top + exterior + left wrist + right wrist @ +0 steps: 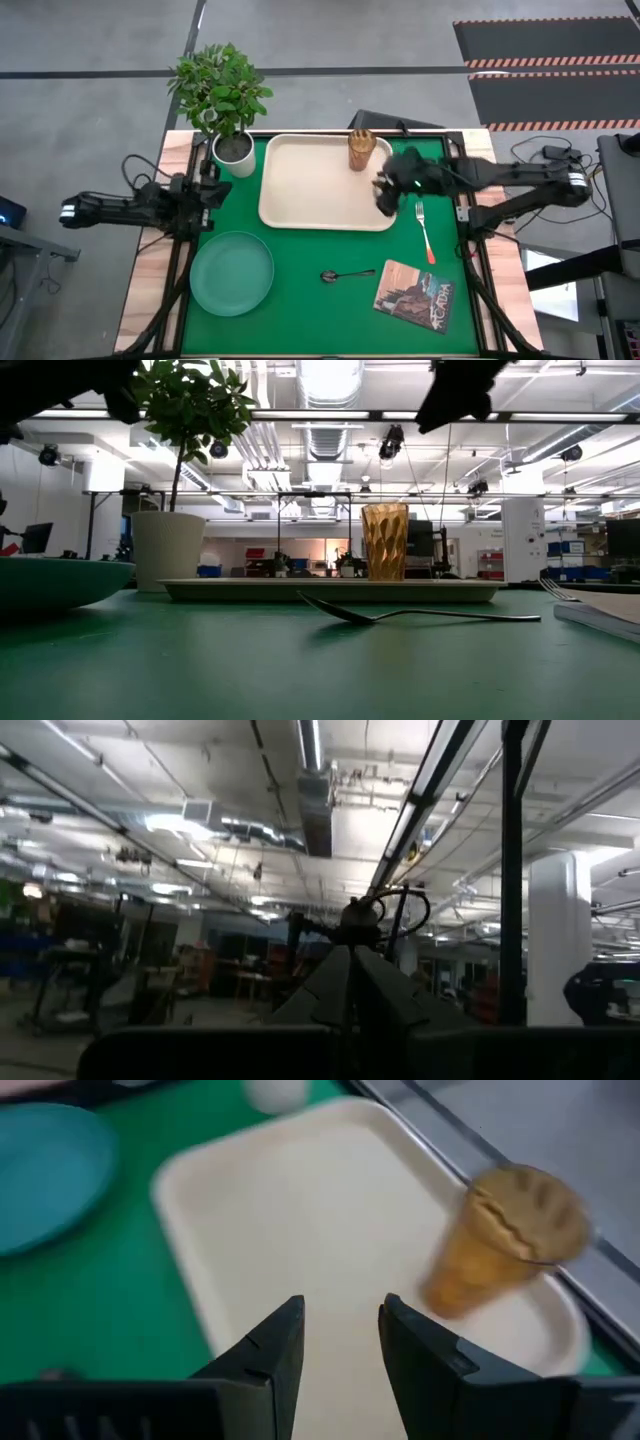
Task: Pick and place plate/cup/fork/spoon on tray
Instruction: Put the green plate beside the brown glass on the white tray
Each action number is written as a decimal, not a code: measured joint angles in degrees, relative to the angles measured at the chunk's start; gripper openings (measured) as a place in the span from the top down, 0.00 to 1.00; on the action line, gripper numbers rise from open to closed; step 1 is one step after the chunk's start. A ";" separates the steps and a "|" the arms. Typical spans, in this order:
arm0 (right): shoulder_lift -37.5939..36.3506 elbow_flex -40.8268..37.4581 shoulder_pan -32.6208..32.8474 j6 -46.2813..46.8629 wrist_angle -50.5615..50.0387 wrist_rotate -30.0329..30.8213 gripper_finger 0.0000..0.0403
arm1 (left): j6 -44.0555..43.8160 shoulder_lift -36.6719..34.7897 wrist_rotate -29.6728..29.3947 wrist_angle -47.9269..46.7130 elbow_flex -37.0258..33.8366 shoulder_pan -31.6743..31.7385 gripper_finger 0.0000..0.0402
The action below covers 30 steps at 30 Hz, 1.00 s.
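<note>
Cup (361, 150) stands upright on the tray (300, 195) at its far right corner, so we judge that item done; plate (232, 272), spoon (346, 274) and fork (424, 231) lie on the green counter (300, 300). Right hand (340, 1345) hovers over the tray's right edge, released, fingers parted with nothing between them. Left hand (205, 190) waits at the left near the plant pot (234, 153); its fingers are shut. Next we'd expect the right hand to go for the fork just beside the tray on the right: thin and flat on felt-like cloth, calls for a low pinch across the orange-red handle. Spoon is slim dark metal, plate smooth teal with shallow rim, cup ribbed amber see-through, tray matte cream. Book (415, 296) at near right is not part of it
</note>
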 joint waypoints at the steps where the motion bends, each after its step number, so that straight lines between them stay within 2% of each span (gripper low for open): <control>1: -1.92 -2.98 1.02 -1.23 2.64 0.00 0.70 | -0.59 1.75 0.00 0.19 0.80 -0.03 1.00; 5: -8.57 -13.22 4.22 -6.89 11.40 -0.06 0.70 | -1.94 8.17 0.00 0.26 4.62 -1.83 1.00; 10: -15.74 -22.92 5.71 -10.87 21.31 -1.26 0.70 | -1.64 16.99 -0.66 0.37 10.80 -7.16 1.00; 14: -20.68 -27.13 5.69 -12.12 23.56 -3.73 0.70 | -1.59 24.42 -7.45 -0.83 15.68 -12.07 1.00; 19: -26.23 -30.80 5.69 -12.36 23.87 -5.92 0.70 | -4.02 32.32 -14.59 -7.68 22.86 -17.87 1.00; 23: -29.75 -33.26 5.69 -13.73 23.87 -6.45 0.70 | -10.14 37.15 -17.32 -17.07 29.12 -21.66 1.00; 30: -32.87 -34.58 5.69 -18.04 24.38 -6.48 0.70 | -28.41 45.02 -18.68 -40.65 43.09 -23.82 1.00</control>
